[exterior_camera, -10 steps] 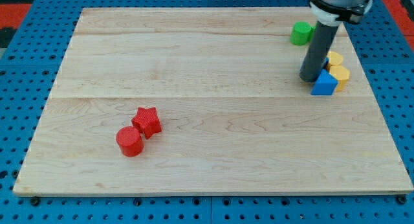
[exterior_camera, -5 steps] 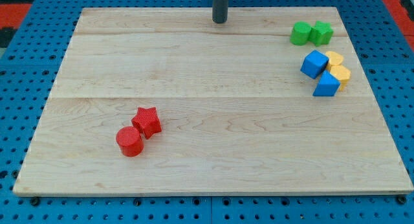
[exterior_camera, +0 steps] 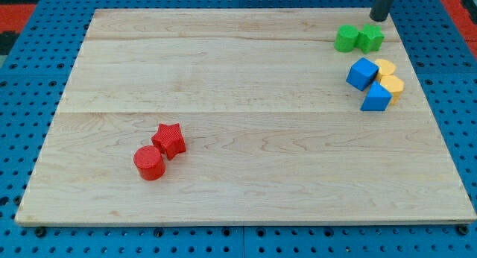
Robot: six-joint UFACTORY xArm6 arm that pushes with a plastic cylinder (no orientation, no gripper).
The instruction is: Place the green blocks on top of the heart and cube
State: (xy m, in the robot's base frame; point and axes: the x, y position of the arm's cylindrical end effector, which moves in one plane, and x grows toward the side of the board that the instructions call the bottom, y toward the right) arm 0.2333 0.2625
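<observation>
Bright, even light; sharp focus; faint, soft shadows

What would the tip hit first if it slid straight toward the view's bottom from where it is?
Probably the green star: my tip sits just above it at the view's top right, slightly to its right. It could be a glancing hit or a near miss on that side; past it lie the yellow blocks.

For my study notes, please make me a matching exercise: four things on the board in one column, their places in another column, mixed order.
Things:
1. my tip
2. red star
3. blue cube
4. red cylinder

Places:
A. lowest of the four, on the view's left
B. view's top right edge, above the green blocks
C. touching the red cylinder, up-right of it
D. beside the yellow blocks

Pairs: 1-B, 2-C, 3-D, 4-A
</observation>
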